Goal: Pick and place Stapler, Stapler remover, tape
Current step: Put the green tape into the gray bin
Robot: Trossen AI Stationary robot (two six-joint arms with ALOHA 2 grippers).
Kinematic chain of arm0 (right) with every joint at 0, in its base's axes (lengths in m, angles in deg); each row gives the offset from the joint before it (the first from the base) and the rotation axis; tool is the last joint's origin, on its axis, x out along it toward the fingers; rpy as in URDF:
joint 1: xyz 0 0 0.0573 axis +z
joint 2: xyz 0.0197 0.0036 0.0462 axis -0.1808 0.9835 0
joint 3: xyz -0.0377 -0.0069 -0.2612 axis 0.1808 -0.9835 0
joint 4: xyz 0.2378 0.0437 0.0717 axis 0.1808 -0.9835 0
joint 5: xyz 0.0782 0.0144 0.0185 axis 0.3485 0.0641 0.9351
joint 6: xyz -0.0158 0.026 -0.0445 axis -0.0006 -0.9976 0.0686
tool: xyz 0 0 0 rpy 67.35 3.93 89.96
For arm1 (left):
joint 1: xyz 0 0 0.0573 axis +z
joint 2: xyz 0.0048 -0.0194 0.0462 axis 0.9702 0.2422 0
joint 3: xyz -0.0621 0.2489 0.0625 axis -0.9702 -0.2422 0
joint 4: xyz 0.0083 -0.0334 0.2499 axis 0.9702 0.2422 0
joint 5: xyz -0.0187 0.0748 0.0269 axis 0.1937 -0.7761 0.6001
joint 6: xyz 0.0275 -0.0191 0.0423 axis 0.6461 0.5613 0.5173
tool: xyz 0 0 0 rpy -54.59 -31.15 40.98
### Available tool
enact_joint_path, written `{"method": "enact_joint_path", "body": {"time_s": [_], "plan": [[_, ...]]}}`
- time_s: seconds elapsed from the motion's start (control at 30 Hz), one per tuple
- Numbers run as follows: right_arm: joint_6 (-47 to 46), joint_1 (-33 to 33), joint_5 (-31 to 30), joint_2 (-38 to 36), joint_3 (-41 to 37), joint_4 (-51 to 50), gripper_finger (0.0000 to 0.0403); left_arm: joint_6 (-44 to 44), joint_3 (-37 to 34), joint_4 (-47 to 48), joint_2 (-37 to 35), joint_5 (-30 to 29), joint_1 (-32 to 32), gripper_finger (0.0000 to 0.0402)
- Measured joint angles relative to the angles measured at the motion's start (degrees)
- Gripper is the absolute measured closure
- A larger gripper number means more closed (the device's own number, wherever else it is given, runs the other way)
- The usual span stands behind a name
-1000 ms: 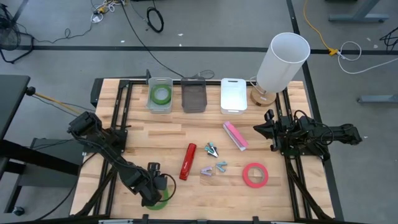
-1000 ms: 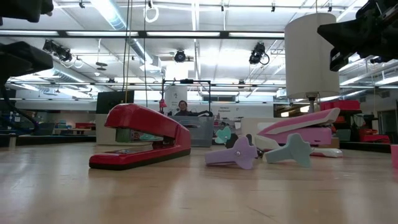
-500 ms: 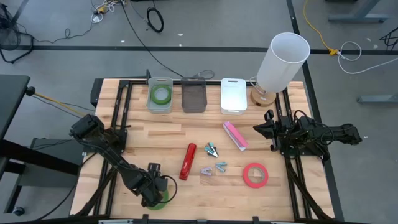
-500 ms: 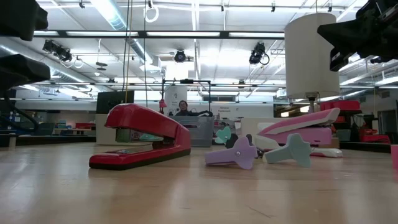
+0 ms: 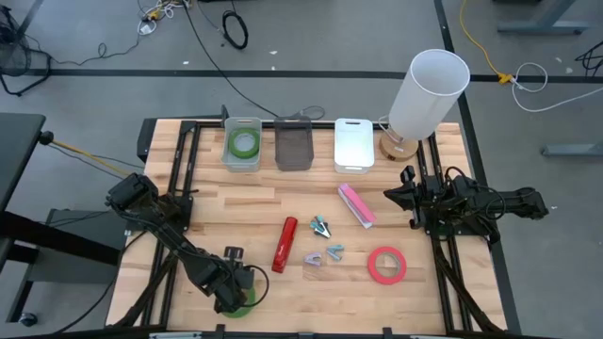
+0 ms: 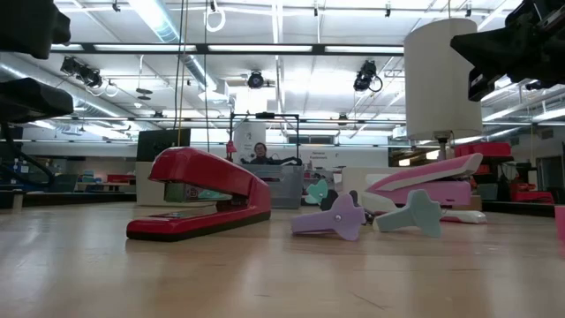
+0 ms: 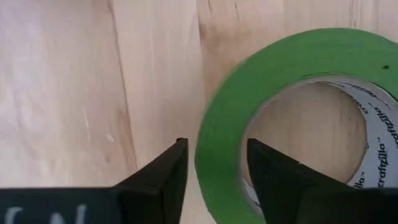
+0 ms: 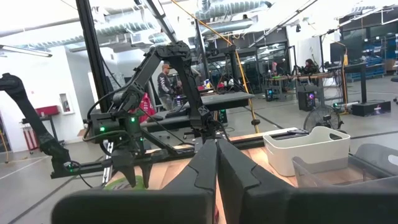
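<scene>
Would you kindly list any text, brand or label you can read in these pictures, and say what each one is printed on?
"craftzilla": printed repeatedly, partly cut off, on the white inner core of the green tape roll in the left wrist view.
Pale marks at the lower edge of that view, on the dark left gripper: cut off, unreadable.
Nothing else is legible.

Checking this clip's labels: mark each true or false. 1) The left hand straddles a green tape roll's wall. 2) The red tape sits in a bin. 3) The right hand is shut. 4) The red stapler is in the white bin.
1) True: the left hand has one finger on each side of the green tape roll wall.
2) False: the red tape lies on the table.
3) True: the right hand is shut, empty.
4) False: the red stapler lies on the table.
</scene>
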Motion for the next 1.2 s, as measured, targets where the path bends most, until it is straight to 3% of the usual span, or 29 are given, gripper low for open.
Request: {"method": "enact_joint_path", "body": {"time_s": [0.37,0.67,0.87,1.2], "plan": [[0.0,0.0,-0.01,0.0,0.0,0.0,0.0386,-0.02,0.02,-0.05,0.0,1.25,0.01,0.03],[0.0,0.0,-0.01,0.0,0.0,0.0,0.0386,0.02,0.02,-0.07,-0.06,1.49,0.24,0.0304],[0.0,0.0,0.01,0.01,0.0,0.0,0.0386,0.0,0.02,-0.28,-1.82,5.59,1.91,0.0305],[0.0,0.0,0.0,0.0,0.0,0.0,0.0386,3.24,0.02,0.67,-6.35,4.2,6.5,0.0306]]}}
